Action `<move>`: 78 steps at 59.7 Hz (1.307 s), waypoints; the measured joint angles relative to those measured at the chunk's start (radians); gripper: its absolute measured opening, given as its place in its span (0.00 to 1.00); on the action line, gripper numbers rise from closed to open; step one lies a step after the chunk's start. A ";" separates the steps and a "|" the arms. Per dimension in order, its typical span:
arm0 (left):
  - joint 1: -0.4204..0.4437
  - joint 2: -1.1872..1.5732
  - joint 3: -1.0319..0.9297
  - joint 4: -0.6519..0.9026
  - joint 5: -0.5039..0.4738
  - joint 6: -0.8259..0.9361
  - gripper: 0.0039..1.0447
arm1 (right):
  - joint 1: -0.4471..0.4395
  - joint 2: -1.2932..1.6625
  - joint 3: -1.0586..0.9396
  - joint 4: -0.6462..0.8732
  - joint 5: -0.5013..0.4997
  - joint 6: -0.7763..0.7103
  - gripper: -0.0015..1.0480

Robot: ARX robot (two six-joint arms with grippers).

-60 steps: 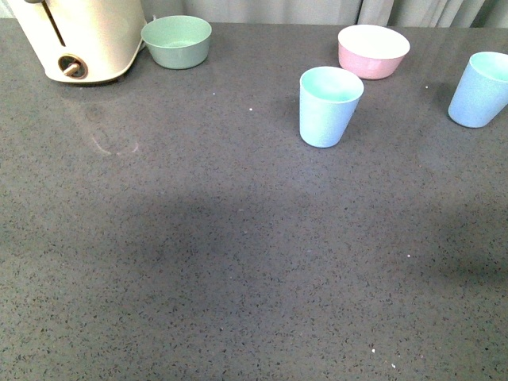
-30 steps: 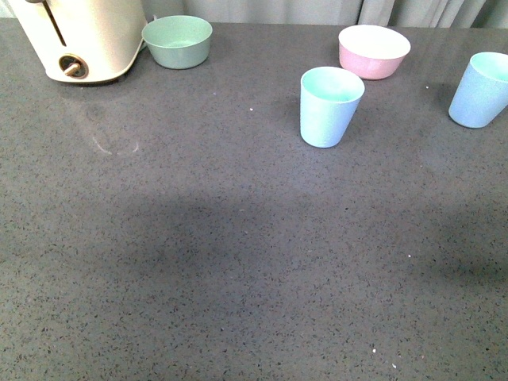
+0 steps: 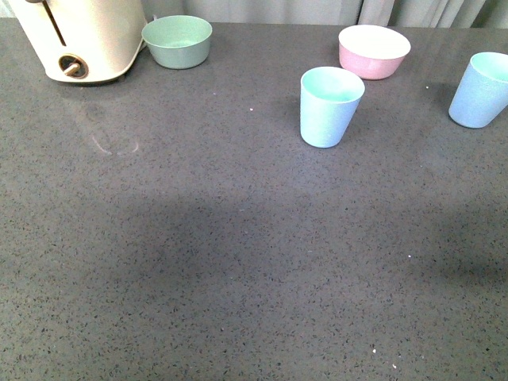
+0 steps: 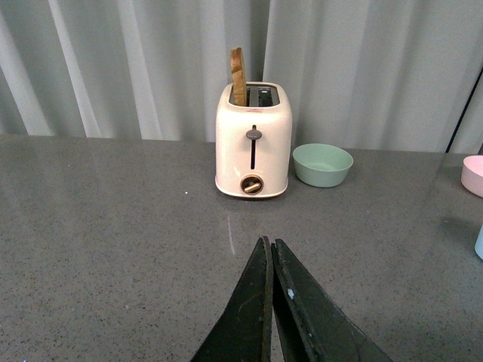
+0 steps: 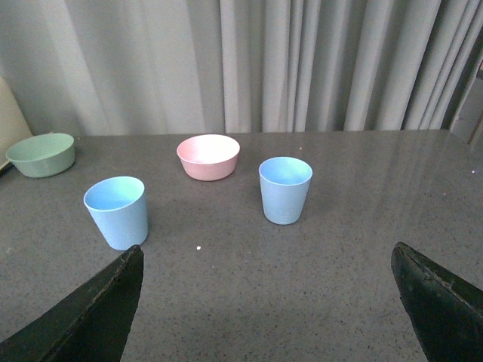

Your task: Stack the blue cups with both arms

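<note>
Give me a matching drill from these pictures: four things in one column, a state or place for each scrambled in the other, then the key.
Things:
1. toaster
2. green bowl
3. left gripper
4. right gripper

States or places:
A. shut, with nothing held
B. open wide
C. has a brown slice standing in its slot
D. stands just beside the toaster

Pairs: 1-C, 2-D, 3-A, 4-B

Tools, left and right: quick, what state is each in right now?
Left tool: closed, holding nothing.
Right tool: open, holding nothing.
</note>
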 joint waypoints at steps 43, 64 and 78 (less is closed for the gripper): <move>0.000 0.000 0.000 -0.001 0.000 0.000 0.74 | -0.161 0.398 0.203 -0.303 -0.294 -0.025 0.91; 0.000 0.000 0.000 -0.001 0.000 0.002 0.92 | -0.345 1.322 0.653 0.043 -0.351 -0.760 0.91; 0.000 0.000 0.000 -0.001 0.000 0.002 0.92 | -0.291 1.681 0.965 -0.092 -0.362 -0.885 0.91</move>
